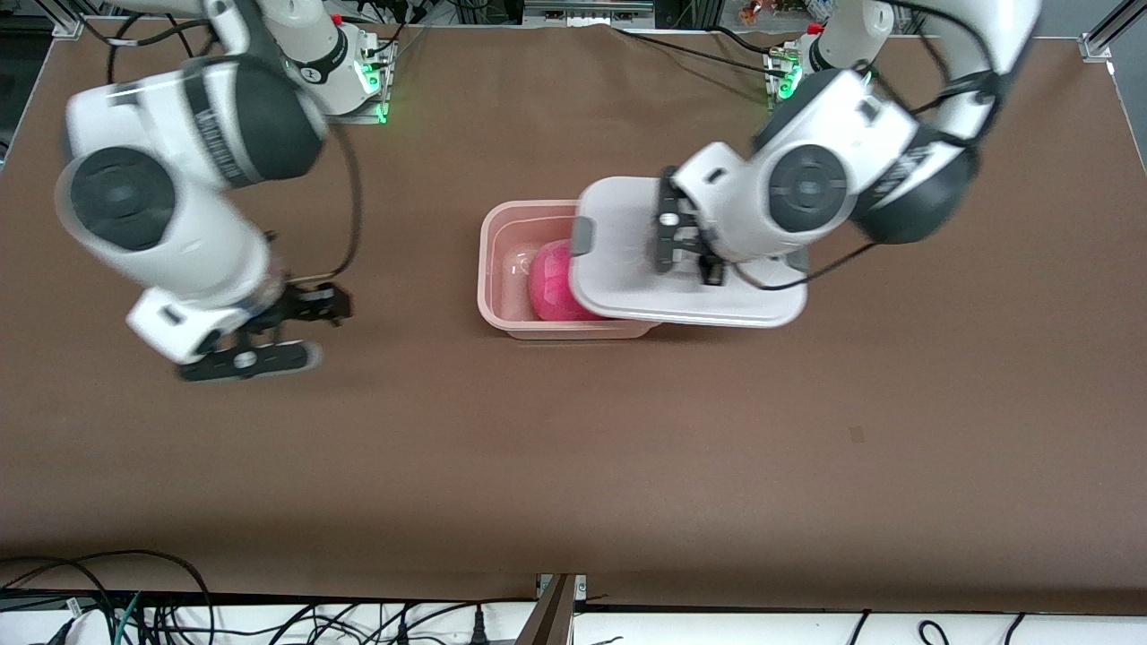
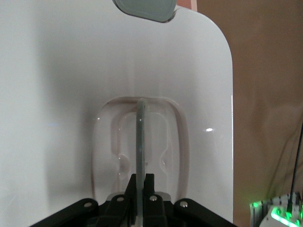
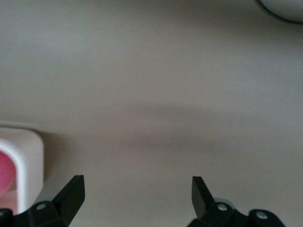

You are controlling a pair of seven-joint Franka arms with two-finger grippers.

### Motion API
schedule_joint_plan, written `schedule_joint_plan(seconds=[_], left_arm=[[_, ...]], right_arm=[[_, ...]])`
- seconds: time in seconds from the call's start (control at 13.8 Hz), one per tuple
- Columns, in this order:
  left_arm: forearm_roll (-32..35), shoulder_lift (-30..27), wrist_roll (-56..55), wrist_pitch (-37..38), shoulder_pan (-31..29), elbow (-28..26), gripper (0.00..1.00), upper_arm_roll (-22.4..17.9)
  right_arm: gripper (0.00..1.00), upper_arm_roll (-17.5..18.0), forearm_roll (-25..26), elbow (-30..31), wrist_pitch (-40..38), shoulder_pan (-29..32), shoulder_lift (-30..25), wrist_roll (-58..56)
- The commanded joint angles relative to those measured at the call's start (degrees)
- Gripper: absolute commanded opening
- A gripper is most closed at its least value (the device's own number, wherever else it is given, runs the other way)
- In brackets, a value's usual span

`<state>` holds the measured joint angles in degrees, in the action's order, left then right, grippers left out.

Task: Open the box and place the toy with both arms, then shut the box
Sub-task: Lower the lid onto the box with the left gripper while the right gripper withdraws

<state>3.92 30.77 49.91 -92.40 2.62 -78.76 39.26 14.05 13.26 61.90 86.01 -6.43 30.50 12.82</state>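
The box (image 1: 515, 269), a pale pink tub, sits on the brown counter (image 1: 573, 430) about midway between the two arms' ends and closer to the edge where the arm bases stand than to the front camera's edge. The toy (image 1: 554, 285), a bright pink plush, lies inside the tub, partly hidden under the lid.

The white lid (image 1: 627, 260) covers only the part of the tub toward the left arm's end and sticks out past the tub's rim on that side; the tub's portion toward the right arm's end is uncovered. A grey clip (image 1: 582, 236) shows on the lid's edge over the tub.

The left claw (image 1: 685, 240) is over the lid, its fingers (image 2: 147, 187) pinched closed on the clear handle (image 2: 141, 142) standing upright in the lid's centre.

The right claw (image 1: 278, 331) is over bare counter toward the right arm's end, well apart from the box, fingers (image 3: 73, 191) spread open and holding nothing. A corner of the tub and a bit of pink show in the right wrist view.
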Motion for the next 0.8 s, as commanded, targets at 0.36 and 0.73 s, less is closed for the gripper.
schedule_joint_plan(seconds=[0.36,0.73], left_arm=[[0.56,11.67,-9.91,-13.75,14.6,6.43,0.0,-6.21],[3.63,12.82,-8.78,-13.95,16.02,5.81,0.0,-7.44]], right_arm=[[1.0,1.24,-1.57,-0.03,-3.21,10.29,-0.7,-2.36],[1.0,-5.24,-10.17,8.04,-2.78,13.47,-8.6,-6.73]])
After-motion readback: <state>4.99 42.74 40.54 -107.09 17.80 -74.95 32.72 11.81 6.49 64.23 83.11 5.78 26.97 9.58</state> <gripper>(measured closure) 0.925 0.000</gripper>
